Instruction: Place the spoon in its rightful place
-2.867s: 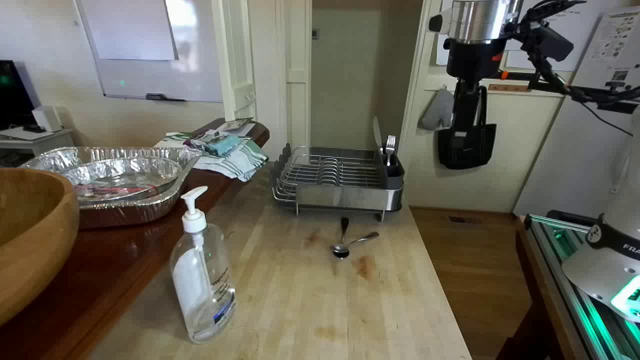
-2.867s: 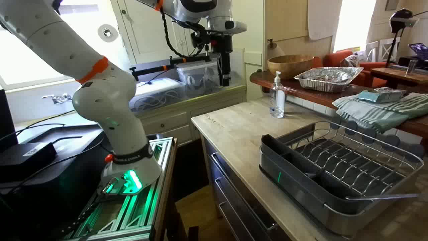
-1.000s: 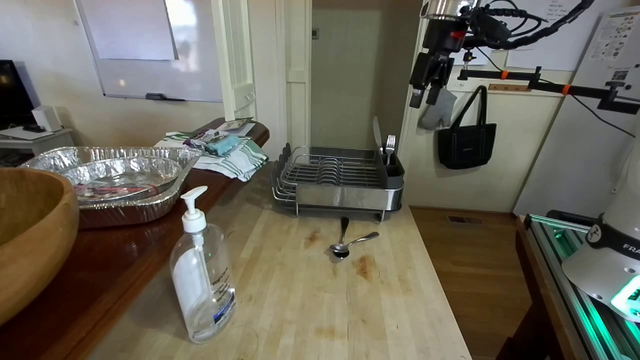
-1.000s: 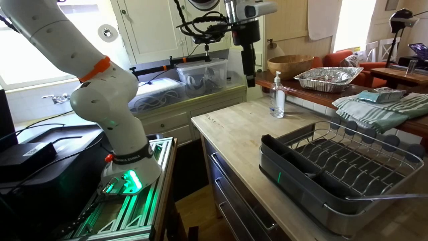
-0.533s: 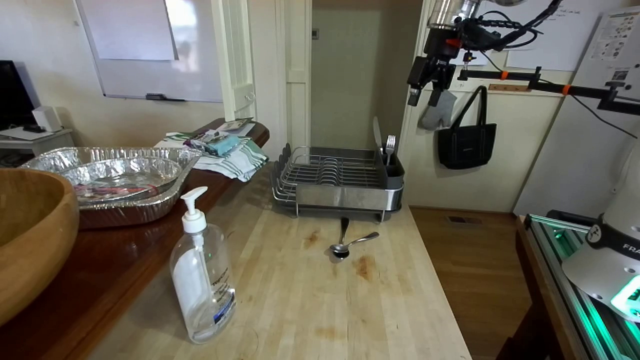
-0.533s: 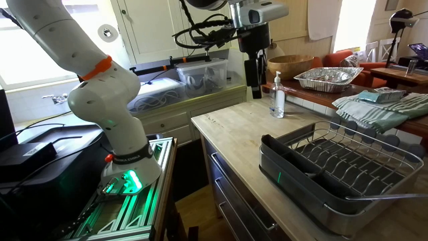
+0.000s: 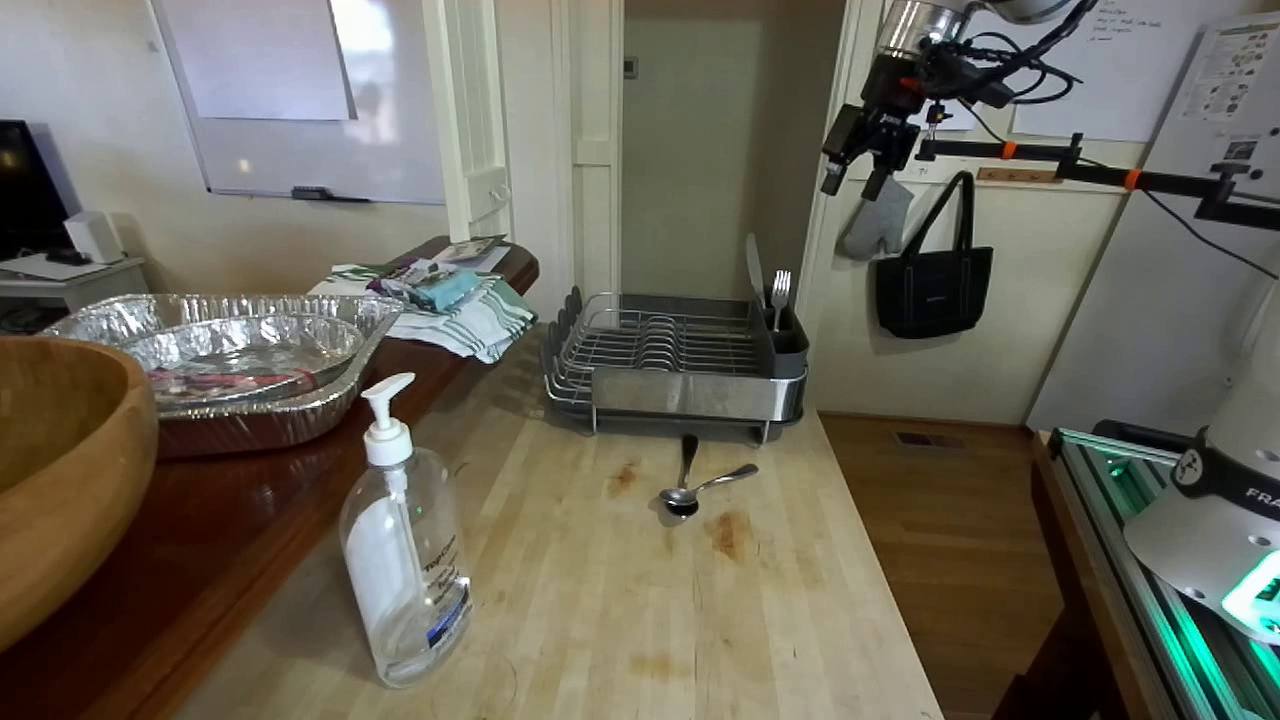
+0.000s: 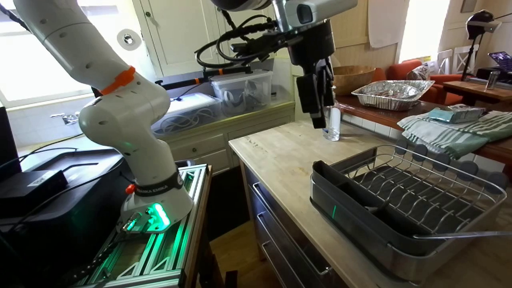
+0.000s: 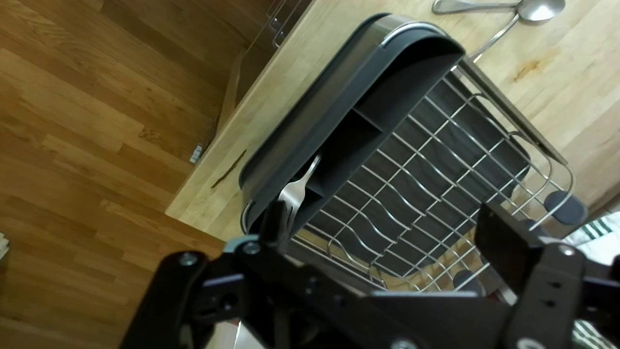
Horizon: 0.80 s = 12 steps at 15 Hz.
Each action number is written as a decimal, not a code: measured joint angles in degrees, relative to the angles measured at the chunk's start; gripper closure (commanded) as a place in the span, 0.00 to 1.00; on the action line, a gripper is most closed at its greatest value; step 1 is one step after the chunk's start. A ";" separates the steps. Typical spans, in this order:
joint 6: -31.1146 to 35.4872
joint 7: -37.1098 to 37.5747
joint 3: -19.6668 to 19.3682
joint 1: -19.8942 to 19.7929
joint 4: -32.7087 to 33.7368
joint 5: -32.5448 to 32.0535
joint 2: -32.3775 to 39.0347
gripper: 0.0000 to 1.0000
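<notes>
We see the arm (image 8: 130, 104) bent, its gripper (image 7: 852, 186) tilted downward, fingers (image 9: 501, 240) spread wide, higher than the dish rack (image 7: 695, 396); two spoons (image 7: 680, 496) lie overlapping on the wooden counter (image 7: 600, 590) near the rack.

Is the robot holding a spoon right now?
No, in an exterior view the open tool has nothing in its grip, and the two overlapping spoons lie on the wooden counter.

Silvery spoons (image 7: 685, 494), black hand (image 7: 852, 187), green-striped towel (image 8: 452, 133)
</notes>
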 measured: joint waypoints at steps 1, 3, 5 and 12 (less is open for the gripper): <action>0.65 -1.28 -0.30 -0.31 0.20 -0.10 0.33 0.00; 0.73 -1.61 -0.34 -0.53 0.34 -0.08 0.50 0.00; 0.73 -1.61 -0.10 -0.53 0.34 -0.08 0.46 0.00; 0.88 -1.61 0.01 -0.53 0.38 -0.08 0.45 0.00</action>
